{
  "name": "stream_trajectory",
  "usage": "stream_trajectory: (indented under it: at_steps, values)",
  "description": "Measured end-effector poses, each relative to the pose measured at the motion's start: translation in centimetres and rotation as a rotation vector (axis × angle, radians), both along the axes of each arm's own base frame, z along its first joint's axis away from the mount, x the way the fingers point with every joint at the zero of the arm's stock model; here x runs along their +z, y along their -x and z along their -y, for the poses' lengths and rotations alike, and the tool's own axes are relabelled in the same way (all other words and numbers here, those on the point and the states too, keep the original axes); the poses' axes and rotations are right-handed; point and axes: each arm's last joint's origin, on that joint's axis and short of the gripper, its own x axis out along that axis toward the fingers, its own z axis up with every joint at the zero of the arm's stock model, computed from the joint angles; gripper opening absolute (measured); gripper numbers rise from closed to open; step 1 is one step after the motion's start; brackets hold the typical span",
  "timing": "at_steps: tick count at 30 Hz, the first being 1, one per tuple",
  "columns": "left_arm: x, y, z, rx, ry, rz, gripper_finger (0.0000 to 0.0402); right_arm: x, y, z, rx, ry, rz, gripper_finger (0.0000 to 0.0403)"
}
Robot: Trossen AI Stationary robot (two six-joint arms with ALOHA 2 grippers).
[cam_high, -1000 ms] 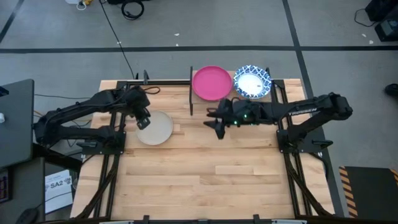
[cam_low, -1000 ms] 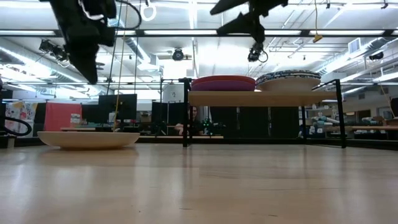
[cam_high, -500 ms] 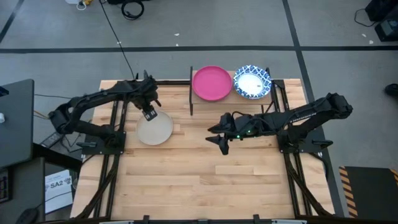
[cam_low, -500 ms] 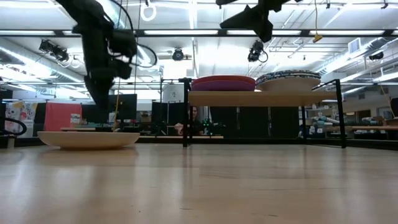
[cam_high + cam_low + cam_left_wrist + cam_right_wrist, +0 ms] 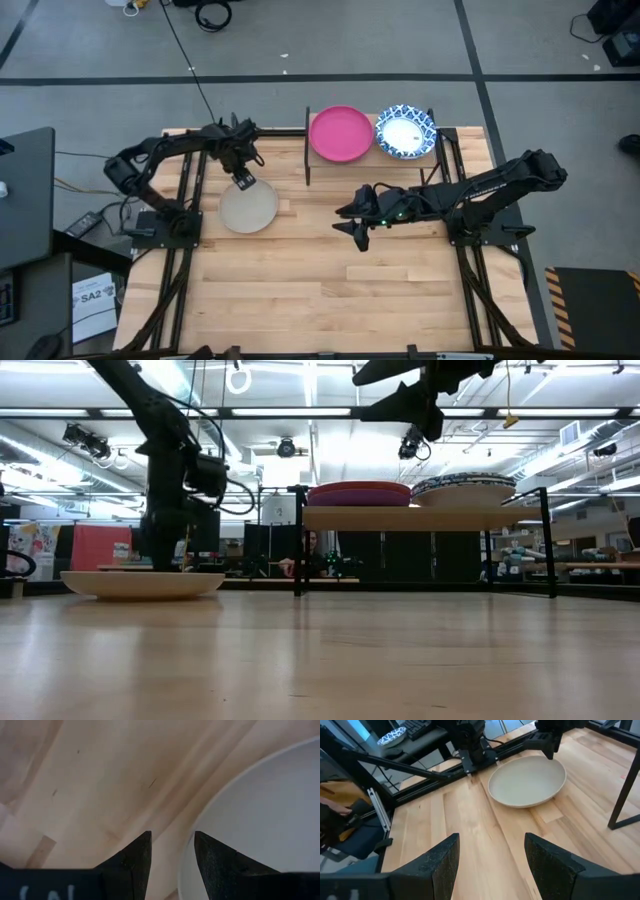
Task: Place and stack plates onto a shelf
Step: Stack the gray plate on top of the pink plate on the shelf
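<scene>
A cream-coloured plate rests on its base on the tabletop, left of the shelf. On the shelf sit a magenta plate, which lies on a purple one, and a stack of blue-patterned plates. My left gripper is open and low at the cream plate's far rim, one finger over the plate and one over the wood. My right gripper is open and hangs high above the table in front of the shelf. My left gripper comes from above, pointing down, with its fingers on either side of the cream plate's far rim. I cannot tell whether they touch it. The plate lies flat on the table.
The shelf's black legs stand between the cream plate and my right arm. Bare wood fills the near half of the table. Black frame rails run along the table's left side.
My left gripper has moved toward the far edge and come down from high above the table to the cream plate's far rim. My right gripper has drawn back from the shelf toward the near edge, staying high. The plates have not moved.
</scene>
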Motion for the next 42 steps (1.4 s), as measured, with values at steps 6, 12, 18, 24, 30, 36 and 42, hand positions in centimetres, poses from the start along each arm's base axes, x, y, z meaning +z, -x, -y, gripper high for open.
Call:
stream_trajectory:
  at_steps: [6, 12, 18, 24, 30, 36, 42]
  values:
    - [-1.3, -0.2, -0.3, 0.003, 0.040, -0.036, 0.0155, -0.1, 0.0, 0.0, 0.002, 0.000, -0.003, 0.0229]
    - [-2.2, -0.3, -0.4, 0.002, 0.078, -0.056, 0.0153, -0.1, 0.0, 0.0, 0.002, 0.000, -0.003, 0.0229]
    - [-2.3, -0.3, -0.3, 0.003, 0.088, -0.056, 0.0118, -0.1, 0.0, 0.0, 0.002, 0.000, -0.003, 0.0229]
    - [-2.3, -0.2, -0.3, 0.003, 0.091, -0.059, 0.0061, -0.1, 0.0, 0.0, 0.002, 0.000, -0.003, 0.0229]
    - [-2.1, -0.2, -0.3, 0.000, 0.101, -0.056, 0.0021, -0.1, 0.0, 0.0, 0.001, 0.000, -0.003, 0.0229]
    - [-2.0, -0.1, -0.2, 0.003, 0.105, -0.060, 0.0022, -0.1, 0.0, 0.0, 0.001, 0.000, -0.003, 0.0229]
    - [-1.0, 0.2, 0.2, 0.007, 0.085, -0.049, 0.0019, -0.1, 0.0, 0.0, 0.000, 0.001, -0.003, 0.0229]
